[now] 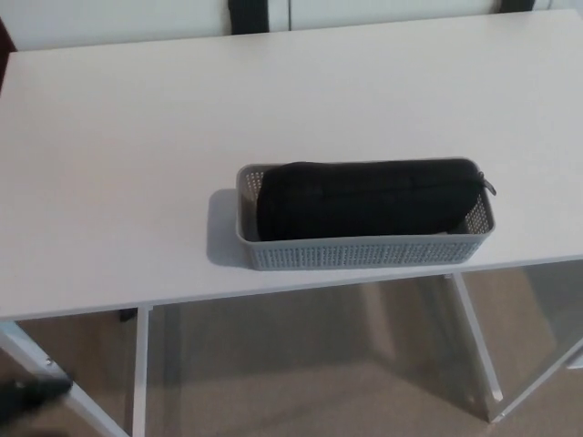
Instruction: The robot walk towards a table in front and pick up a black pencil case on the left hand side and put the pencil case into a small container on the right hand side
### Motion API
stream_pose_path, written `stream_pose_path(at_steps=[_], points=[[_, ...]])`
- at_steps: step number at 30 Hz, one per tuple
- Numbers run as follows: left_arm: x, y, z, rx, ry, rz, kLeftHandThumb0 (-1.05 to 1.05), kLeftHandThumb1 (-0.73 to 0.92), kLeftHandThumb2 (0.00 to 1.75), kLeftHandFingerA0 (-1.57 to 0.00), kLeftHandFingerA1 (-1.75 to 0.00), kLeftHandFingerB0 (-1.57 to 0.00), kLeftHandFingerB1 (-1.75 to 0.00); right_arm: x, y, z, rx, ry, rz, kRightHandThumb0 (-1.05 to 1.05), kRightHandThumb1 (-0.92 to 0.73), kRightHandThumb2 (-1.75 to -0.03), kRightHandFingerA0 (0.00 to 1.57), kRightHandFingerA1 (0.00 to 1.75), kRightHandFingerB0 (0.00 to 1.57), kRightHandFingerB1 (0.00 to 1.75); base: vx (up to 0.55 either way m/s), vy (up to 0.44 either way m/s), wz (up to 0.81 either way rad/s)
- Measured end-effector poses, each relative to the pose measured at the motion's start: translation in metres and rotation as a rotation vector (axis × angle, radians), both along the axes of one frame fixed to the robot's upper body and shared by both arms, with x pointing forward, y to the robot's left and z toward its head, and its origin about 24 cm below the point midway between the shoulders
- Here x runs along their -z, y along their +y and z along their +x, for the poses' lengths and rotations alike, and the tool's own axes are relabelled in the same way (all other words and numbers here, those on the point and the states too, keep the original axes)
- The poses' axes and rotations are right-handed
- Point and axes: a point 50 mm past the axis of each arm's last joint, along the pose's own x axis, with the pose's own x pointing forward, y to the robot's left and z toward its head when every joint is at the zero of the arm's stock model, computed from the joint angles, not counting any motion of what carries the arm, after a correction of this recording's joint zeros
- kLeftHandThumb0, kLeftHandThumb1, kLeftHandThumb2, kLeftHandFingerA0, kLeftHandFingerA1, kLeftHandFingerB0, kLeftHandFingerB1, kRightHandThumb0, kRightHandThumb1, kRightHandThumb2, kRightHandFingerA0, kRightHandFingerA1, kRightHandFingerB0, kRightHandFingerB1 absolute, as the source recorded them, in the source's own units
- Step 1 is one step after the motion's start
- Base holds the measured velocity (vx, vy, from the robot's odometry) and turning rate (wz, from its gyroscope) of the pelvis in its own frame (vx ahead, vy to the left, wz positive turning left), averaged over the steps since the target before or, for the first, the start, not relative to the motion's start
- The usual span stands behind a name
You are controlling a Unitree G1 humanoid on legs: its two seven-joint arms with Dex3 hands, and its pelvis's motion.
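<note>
Case (364,198) lies inside basket (364,252) near desk (137,164) front edge; placing looks done. Neither robot hand visible, state unknown.

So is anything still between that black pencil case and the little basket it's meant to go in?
No. The pencil case already lies inside the grey basket, and no robot hand is in view.

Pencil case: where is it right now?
In the head view the black pencil case lies lengthwise inside the grey container, right of centre near the white table's front edge.
</note>
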Motion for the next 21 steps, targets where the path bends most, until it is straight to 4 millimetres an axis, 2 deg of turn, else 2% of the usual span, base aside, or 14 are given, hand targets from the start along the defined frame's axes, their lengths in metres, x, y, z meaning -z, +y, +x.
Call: stream_pose_path(at_steps=[1, 4, 5, 6, 7, 8, 9, 10, 11, 12, 14, 15, 16, 21], points=[[0.004, 0.004, -0.016, -0.01, 0.046, -0.013, -0.64, 0.41, 0.73, -0.35, -0.48, -0.25, -0.41, 0.001, 0.0, -0.003, -0.001, 0.011, 0.001, -0.42, -0.51, -0.55, 0.48, 0.45, 0.3, 0.36, 0.0, 0.0, 0.0], [0.009, 0.01, -0.039, -0.015, 0.116, -0.035, -0.62, 0.42, 0.74, -0.34, -0.49, -0.26, -0.42, 0.004, 0.001, -0.008, 0.0, 0.031, 0.003, -0.42, -0.51, -0.55, 0.48, 0.46, 0.29, 0.35, 0.0, 0.0, 0.0], [0.011, 0.013, -0.047, -0.011, 0.145, -0.043, -0.49, 0.56, 0.57, -0.33, -0.39, -0.27, -0.32, 0.005, 0.001, -0.01, 0.001, 0.04, 0.004, -0.41, -0.51, -0.56, 0.49, 0.48, 0.29, 0.36, 0.0, 0.0, 0.0], [0.013, 0.014, -0.052, -0.007, 0.162, -0.05, -0.49, 0.56, 0.57, -0.33, -0.39, -0.27, -0.32, 0.005, 0.001, -0.012, 0.002, 0.046, 0.005, -0.41, -0.51, -0.56, 0.49, 0.48, 0.29, 0.36, 0.0, 0.0, 0.0], [0.015, 0.015, -0.056, -0.004, 0.18, -0.057, -0.57, 0.59, 0.57, -0.32, -0.38, -0.25, -0.31, 0.006, 0.001, -0.013, 0.003, 0.051, 0.005, -0.41, -0.52, -0.56, 0.48, 0.47, 0.28, 0.36, 0.0, 0.0, 0.0], [0.019, 0.016, -0.06, -0.001, 0.196, -0.062, -0.64, 0.51, 0.76, -0.26, -0.45, -0.19, -0.39, 0.007, 0.001, -0.014, 0.004, 0.057, 0.006, -0.42, -0.52, -0.56, 0.47, 0.46, 0.28, 0.35, 0.0, 0.0, 0.0], [0.022, 0.017, -0.061, 0.001, 0.207, -0.067, -0.64, 0.51, 0.76, -0.26, -0.45, -0.19, -0.39, 0.007, 0.001, -0.015, 0.004, 0.061, 0.007, -0.42, -0.52, -0.56, 0.47, 0.46, 0.28, 0.35, 0.0, 0.0, 0.0], [0.025, 0.018, -0.062, 0.003, 0.215, -0.071, -0.69, 0.56, 0.58, -0.22, -0.32, -0.16, -0.27, 0.008, 0.001, -0.016, 0.004, 0.065, 0.007, -0.42, -0.52, -0.56, 0.47, 0.46, 0.28, 0.36, 0.0, 0.0, 0.0], [0.029, 0.019, -0.063, 0.005, 0.225, -0.076, -0.83, 0.53, 0.86, -0.16, -0.44, -0.03, -0.34, 0.008, 0.002, -0.017, 0.003, 0.069, 0.008, -0.43, -0.5, -0.55, 0.48, 0.45, 0.3, 0.35, 0.0, 0.0, 0.0], [0.036, 0.019, -0.062, 0.006, 0.236, -0.078, -0.76, 0.5, 0.88, 0.0, -0.39, -0.13, -0.32, 0.009, 0.002, -0.018, 0.004, 0.075, 0.009, -0.41, -0.5, -0.55, 0.49, 0.46, 0.3, 0.35, 0.0, 0.0, 0.0], [0.052, 0.018, -0.057, -0.005, 0.253, -0.09, -0.76, 0.5, 0.87, 0.0, -0.31, -0.13, -0.28, 0.01, 0.002, -0.019, 0.006, 0.082, 0.011, -0.41, -0.5, -0.55, 0.5, 0.46, 0.3, 0.35, 0.0, 0.0, 0.0], [0.056, 0.019, -0.055, -0.011, 0.255, -0.095, -0.72, 0.5, 0.88, -0.03, -0.37, -0.05, -0.3, 0.01, 0.002, -0.019, 0.006, 0.083, 0.012, -0.41, -0.5, -0.55, 0.52, 0.46, 0.31, 0.35, 0.0, 0.0, 0.0], [0.06, 0.019, -0.052, -0.018, 0.257, -0.099, -0.77, 0.53, 0.89, -0.02, -0.38, -0.1, -0.28, 0.01, 0.003, -0.019, 0.006, 0.084, 0.013, -0.41, -0.52, -0.56, 0.49, 0.44, 0.29, 0.35, 0.0, 0.0, 0.0], [0.09, 0.023, -0.039, -0.099, 0.288, -0.119, -0.77, 0.53, 0.89, -0.02, -0.38, -0.1, -0.28, 0.011, 0.004, -0.021, 0.005, 0.094, 0.015, -0.41, -0.52, -0.56, 0.49, 0.44, 0.29, 0.35, 0.0, 0.0, 0.0]])
